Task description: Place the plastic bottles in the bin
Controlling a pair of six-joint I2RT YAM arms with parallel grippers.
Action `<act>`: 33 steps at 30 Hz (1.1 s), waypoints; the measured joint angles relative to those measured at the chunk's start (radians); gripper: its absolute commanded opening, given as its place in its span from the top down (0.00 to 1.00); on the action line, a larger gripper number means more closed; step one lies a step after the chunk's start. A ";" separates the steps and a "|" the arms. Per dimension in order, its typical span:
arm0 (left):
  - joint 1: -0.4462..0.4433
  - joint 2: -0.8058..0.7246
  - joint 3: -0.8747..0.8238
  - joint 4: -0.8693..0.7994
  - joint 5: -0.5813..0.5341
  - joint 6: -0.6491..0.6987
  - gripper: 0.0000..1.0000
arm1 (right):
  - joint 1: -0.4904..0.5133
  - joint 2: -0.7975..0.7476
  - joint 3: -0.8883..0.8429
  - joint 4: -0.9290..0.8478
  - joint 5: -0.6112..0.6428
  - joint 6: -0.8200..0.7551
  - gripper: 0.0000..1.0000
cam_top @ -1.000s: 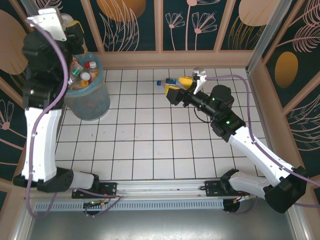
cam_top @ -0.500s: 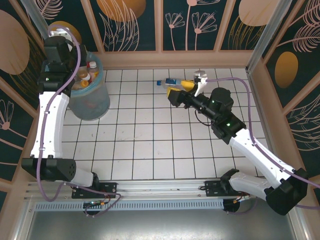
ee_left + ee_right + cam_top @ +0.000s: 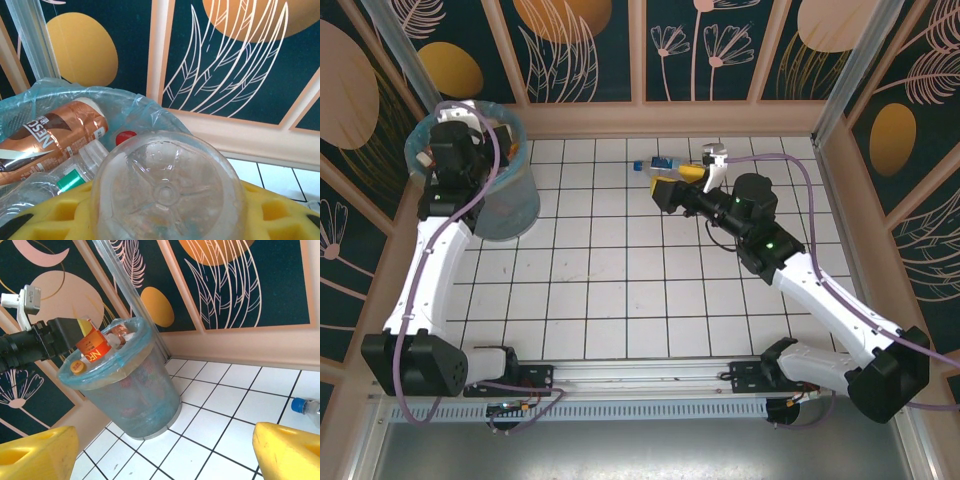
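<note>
Grey-blue and lined with a pale blue bag, the bin (image 3: 512,205) stands at the upper left of the overhead frame, on the white tiled floor (image 3: 600,290). My left gripper (image 3: 492,135) hangs over its mouth, clamped on an orange-labelled bottle (image 3: 506,127). My right gripper (image 3: 680,182) sits right of centre, jaws spread wide with nothing between them. It is just beside a blue-capped bottle (image 3: 660,163) lying on its side on the tiles near the back wall.

From my left wrist, the held bottle's clear base sits at lower centre, pinched between my yellow fingers (image 3: 272,215). Behind it, at the left, a brown-labelled bottle (image 3: 50,135) lies on other bottles inside the bagged rim, with a red cap (image 3: 125,136) beside it.

From my right wrist, the bin stands left of centre, heaped with bottles to the rim. My left gripper holds the orange-labelled bottle just above it at the upper left. My own two yellow fingers sit in the bottom corners, well apart. The blue-capped bottle pokes in at the right edge.
</note>
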State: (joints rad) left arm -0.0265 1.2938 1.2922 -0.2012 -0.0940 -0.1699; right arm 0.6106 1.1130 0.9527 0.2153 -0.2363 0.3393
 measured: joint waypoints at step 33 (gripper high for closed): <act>0.216 0.186 0.272 -0.296 0.195 -0.073 0.32 | 0.000 0.016 0.000 -0.003 0.000 0.061 0.11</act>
State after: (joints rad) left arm 0.1890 1.4796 1.5646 -0.4969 0.1009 -0.2432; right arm 0.6106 1.1290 0.9527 0.2119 -0.2363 0.4004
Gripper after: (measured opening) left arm 0.641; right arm 0.890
